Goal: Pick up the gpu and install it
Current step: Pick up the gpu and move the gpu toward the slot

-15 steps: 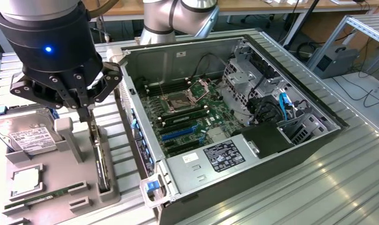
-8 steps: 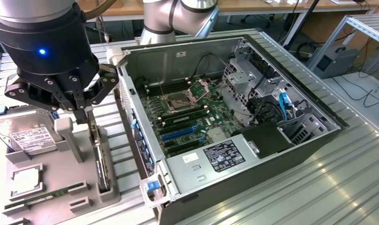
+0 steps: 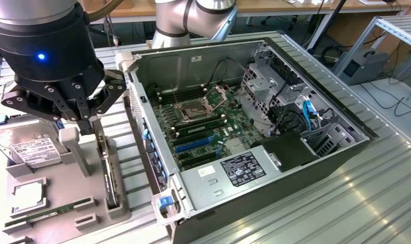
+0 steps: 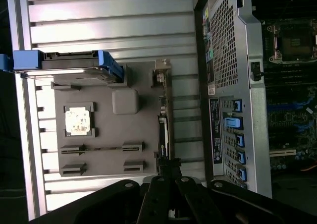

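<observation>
Ribbed metal bench [image 3: 368, 193] holds, at nine o'clock of the open computer case [image 3: 185, 63], a grey tray [image 3: 59, 185] where the pincer [image 3: 90, 124] is shut on nothing above the slotted, upright gpu [image 3: 110, 178], which a tilted pull could jam.

gpu [image 3: 109, 175]: black | tray [image 3: 69, 184]: grey | pincer [image 3: 90, 124]: black | hard drive [image 3: 29, 147]: silver

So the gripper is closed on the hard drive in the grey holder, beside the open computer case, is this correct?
Not quite. The gripper is closed on nothing, above the gpu, the thin card standing on edge in the grey holder, not on the hard drive. The exterior view shows this. The open computer case is beside it.
</observation>
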